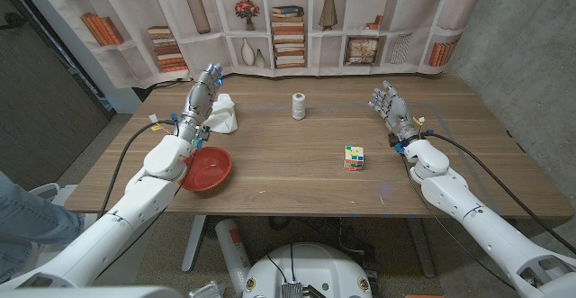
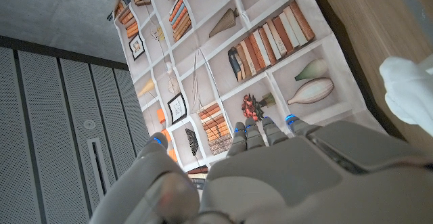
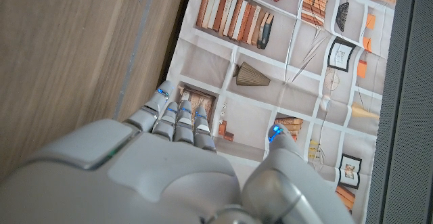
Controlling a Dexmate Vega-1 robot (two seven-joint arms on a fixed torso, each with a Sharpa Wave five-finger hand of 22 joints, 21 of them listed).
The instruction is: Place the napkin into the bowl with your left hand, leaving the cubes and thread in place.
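The open, empty left hand (image 1: 203, 97) hovered beside the white napkin (image 1: 222, 115); next it needed to grasp it for the red bowl (image 1: 207, 169).

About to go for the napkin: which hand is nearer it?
Left. The left hand is right beside the napkin; the right hand is across the table, past the thread spool.

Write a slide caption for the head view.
Left hand open beside the white napkin, red bowl nearer the robot; thread spool and cube untouched, right hand open.
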